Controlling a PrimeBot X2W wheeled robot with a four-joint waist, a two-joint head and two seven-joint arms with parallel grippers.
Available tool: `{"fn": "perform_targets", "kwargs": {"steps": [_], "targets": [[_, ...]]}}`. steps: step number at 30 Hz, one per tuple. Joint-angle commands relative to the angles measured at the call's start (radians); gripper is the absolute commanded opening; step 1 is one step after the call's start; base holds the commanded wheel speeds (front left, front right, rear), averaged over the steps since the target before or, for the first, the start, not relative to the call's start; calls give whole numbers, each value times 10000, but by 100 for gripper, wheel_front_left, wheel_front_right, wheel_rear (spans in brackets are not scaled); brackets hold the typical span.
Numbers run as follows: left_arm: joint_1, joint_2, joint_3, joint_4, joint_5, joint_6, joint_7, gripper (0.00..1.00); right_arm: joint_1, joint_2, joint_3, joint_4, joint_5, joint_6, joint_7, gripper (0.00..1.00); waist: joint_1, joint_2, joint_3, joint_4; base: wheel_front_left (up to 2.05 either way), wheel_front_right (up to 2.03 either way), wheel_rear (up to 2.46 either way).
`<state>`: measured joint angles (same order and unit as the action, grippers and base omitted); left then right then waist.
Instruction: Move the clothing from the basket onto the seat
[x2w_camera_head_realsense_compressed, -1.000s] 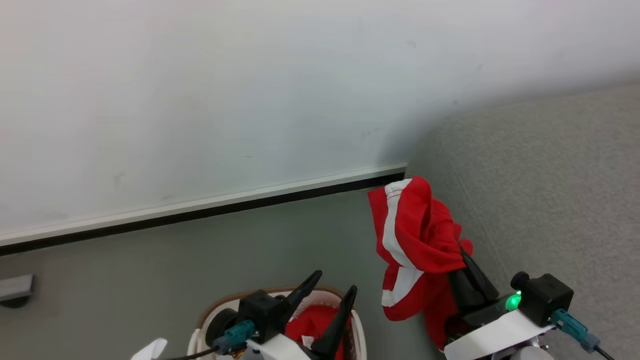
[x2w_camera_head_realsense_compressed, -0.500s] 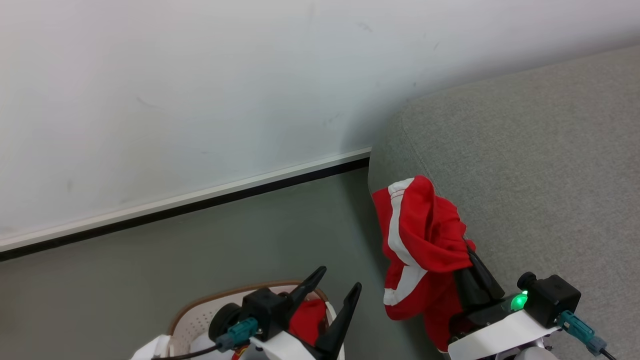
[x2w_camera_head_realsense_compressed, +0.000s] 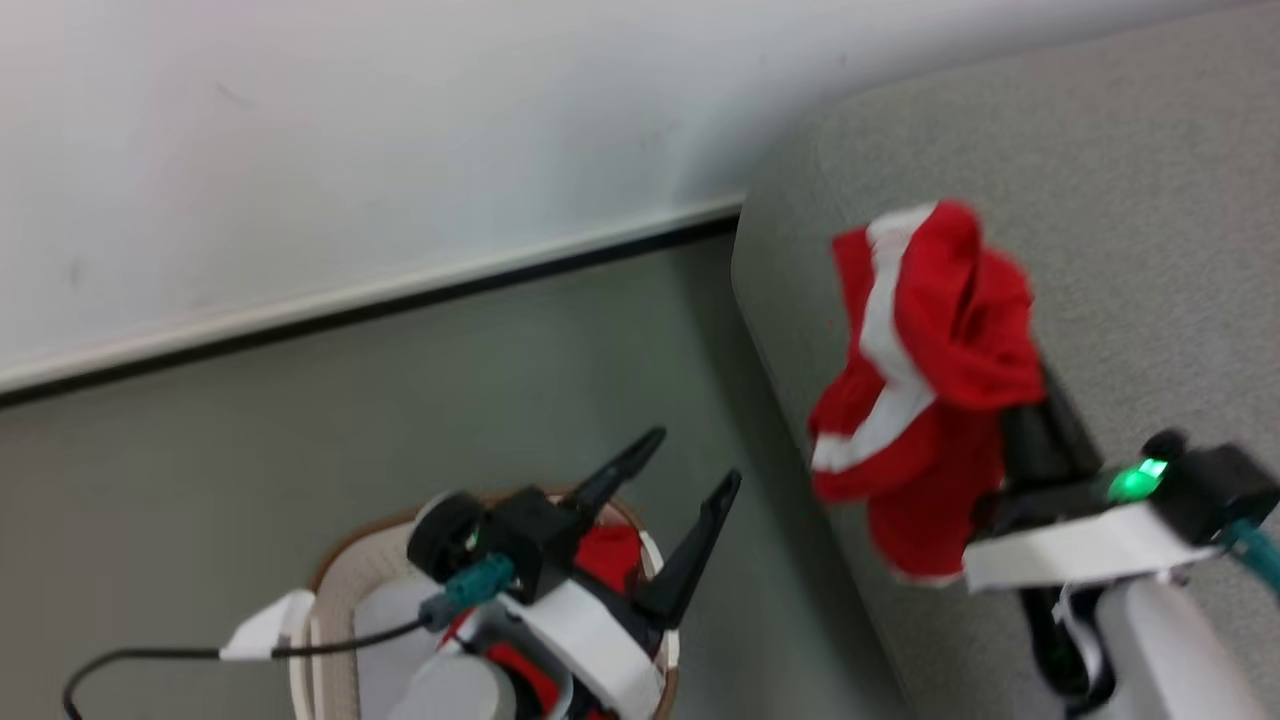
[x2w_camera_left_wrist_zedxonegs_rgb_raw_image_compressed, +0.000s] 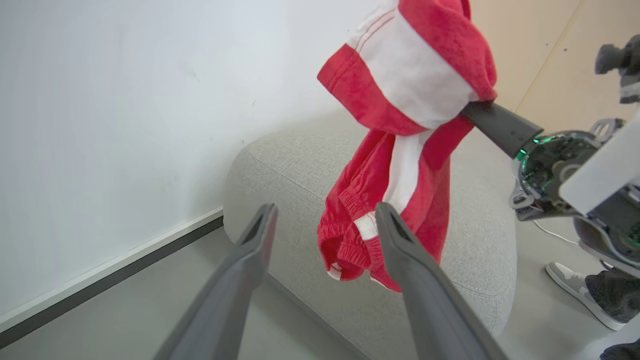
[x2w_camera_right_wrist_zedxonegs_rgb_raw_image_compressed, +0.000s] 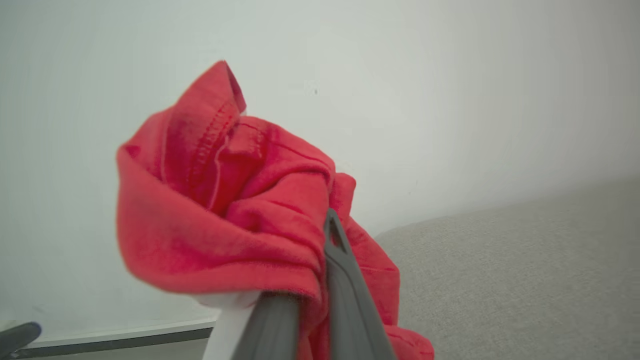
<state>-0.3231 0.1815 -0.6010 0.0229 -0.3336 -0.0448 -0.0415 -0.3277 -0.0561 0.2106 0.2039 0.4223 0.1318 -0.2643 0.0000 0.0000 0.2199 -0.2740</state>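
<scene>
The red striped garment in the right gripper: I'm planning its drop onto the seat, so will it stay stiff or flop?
Likely floppy: the garment drapes in loose folds over the shut right gripper and hangs below it. Probably light: one pinch carries it. On the seat it should slump into a heap, not roll.

bright red clothing (x2w_camera_head_realsense_compressed: 930, 370) carries a broad white stripe and white trim, with a small white label at the hem. the seat (x2w_camera_head_realsense_compressed: 1100, 180) is pale grey, its woven fabric finely flecked. the basket (x2w_camera_head_realsense_compressed: 345, 590) is cream-white under a brown rim, with more red showing inside it. the wall (x2w_camera_head_realsense_compressed: 400, 120) is plain white, the skirting board (x2w_camera_head_realsense_compressed: 450, 275) white over a black line, the floor (x2w_camera_head_realsense_compressed: 350, 420) a muted grey-green. the left gripper (x2w_camera_head_realsense_compressed: 695, 457) has dark grey jaws, a black body, a white shell and a teal plug (x2w_camera_head_realsense_compressed: 465, 600). a green light (x2w_camera_head_realsense_compressed: 1135, 483) glows on the right wrist. in the left wrist view: a beige panel (x2w_camera_left_wrist_zedxonegs_rgb_raw_image_compressed: 560, 55) and a grey shoe (x2w_camera_left_wrist_zedxonegs_rgb_raw_image_compressed: 570, 280), white-soled.
</scene>
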Motion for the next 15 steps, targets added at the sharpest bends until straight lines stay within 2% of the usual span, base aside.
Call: {"fn": "perform_targets", "kwargs": {"steps": [1,4,5,10,15], "targets": [[-540,157,50,-262,155,-105,150,100,-775,44,-478,8,-313,-21,-1,0,0,0,1167,158,0,0,0],[-1328,305,50,-613,332,-276,336,100,-2002,44,-1414,12,-958,-21,-2,0,0,0,2024,332,0,0,0],[-1328,305,50,-613,332,-276,336,100,-2002,44,-1414,12,-958,-21,-2,0,0,0,2024,332,0,0,0],[-2532,431,110,-1017,460,-480,552,100,-4372,22,-2837,476,-1891,-21,168,0,0,0,3165,674,0,0,0],[-3549,341,104,-1185,497,-604,590,100,-7067,-687,-4289,1213,-3032,-22,1051,0,0,0,4049,1091,0,0,0]]}}
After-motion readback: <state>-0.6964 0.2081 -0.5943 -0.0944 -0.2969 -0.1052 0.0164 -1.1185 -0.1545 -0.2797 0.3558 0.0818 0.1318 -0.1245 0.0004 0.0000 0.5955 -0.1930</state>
